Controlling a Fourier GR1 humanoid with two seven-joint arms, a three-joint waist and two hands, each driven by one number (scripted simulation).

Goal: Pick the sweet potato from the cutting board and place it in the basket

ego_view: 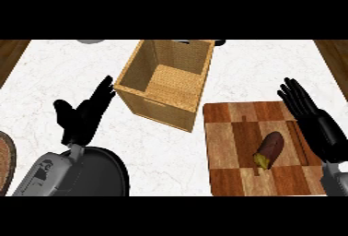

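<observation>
Sweet potato (269, 150), dark and oblong, lies on checkered wooden cutting board (238, 179), near right. Right robot hand (314, 120) spread just beside. Woven basket (166, 83) far centre. Left robot hand (85, 115) open, resting. Marble tabletop (68, 69).

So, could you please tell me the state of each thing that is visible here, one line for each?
Sweet potato: lying on the cutting board, not held.
Cutting board: flat on the counter, right of the basket.
Basket: upright, open top, nothing visible inside.
Left hand: open, holding nothing.
Right hand: open, over the board's right edge, apart from the sweet potato.
</observation>
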